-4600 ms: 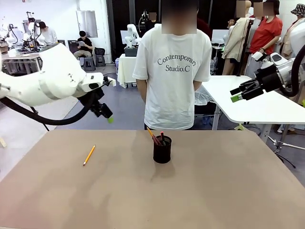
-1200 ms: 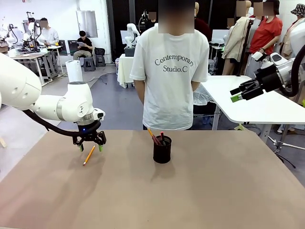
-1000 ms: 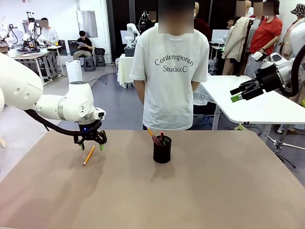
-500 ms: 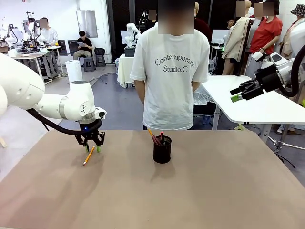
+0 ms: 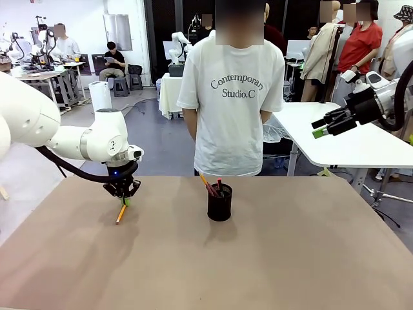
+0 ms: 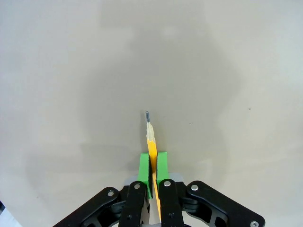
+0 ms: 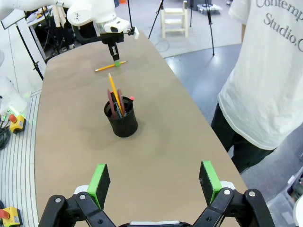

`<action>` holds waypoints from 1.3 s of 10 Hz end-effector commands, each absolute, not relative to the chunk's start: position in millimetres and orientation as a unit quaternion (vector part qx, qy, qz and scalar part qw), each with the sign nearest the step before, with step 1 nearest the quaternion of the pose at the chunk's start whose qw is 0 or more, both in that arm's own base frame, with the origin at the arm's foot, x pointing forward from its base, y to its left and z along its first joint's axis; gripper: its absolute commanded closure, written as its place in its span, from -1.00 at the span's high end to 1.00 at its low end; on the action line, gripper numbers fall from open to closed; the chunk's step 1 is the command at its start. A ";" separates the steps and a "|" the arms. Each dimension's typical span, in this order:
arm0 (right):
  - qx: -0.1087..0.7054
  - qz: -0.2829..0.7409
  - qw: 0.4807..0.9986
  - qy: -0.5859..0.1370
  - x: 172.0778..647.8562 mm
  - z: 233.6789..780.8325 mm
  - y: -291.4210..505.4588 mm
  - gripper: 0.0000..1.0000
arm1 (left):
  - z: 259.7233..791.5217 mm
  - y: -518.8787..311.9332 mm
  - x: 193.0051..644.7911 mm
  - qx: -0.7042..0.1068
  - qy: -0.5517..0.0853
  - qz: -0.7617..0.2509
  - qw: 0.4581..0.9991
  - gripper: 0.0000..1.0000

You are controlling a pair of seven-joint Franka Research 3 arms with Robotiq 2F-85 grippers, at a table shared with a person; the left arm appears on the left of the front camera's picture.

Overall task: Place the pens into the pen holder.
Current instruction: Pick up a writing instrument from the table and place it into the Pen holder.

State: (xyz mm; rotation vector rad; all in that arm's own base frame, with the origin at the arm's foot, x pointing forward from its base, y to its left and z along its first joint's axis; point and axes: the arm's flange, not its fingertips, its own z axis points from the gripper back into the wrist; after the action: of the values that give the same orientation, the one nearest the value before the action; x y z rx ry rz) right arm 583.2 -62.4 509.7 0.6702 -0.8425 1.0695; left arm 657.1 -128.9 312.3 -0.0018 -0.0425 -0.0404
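Down on the tan table [image 5: 258,258], left fingers [image 6: 163,168] pinch a yellow pencil [image 6: 151,142]; right fingers [image 7: 102,182] spread.

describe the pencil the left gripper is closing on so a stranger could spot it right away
On the brown table, look well to the left of the black mesh pen holder, under the left gripper. The pencil lies there: thin, orange-yellow, pinched between the green pads. The other pens stand in the holder.

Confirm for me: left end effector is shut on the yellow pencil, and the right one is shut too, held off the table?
Not quite. The right end effector is open, green pads wide apart in the right wrist view. The left end effector is indeed shut on the yellow pencil.
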 end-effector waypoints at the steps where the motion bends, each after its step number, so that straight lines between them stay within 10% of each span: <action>1: 0.302 0.486 0.725 -0.383 584.3 512.1 -60.8 1.00 | 313.2 -126.2 662.2 0.010 -0.013 -0.018 1.000 -1.00; 8: 0.302 0.486 0.725 -0.383 584.3 512.1 -60.8 1.00 | 398.2 -95.6 611.8 -0.206 -0.033 -0.136 0.969 -1.00; 13: 0.302 0.486 0.725 -0.383 584.3 512.1 -60.8 1.00 | 488.1 -99.3 547.0 -0.450 -0.126 -0.390 0.793 -1.00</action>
State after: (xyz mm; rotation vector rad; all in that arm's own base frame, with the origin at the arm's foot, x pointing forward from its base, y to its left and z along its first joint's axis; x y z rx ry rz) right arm 583.3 -62.4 509.8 0.6701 -0.8426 1.0695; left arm 561.2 -118.1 500.0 -0.8620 -0.2937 -0.6944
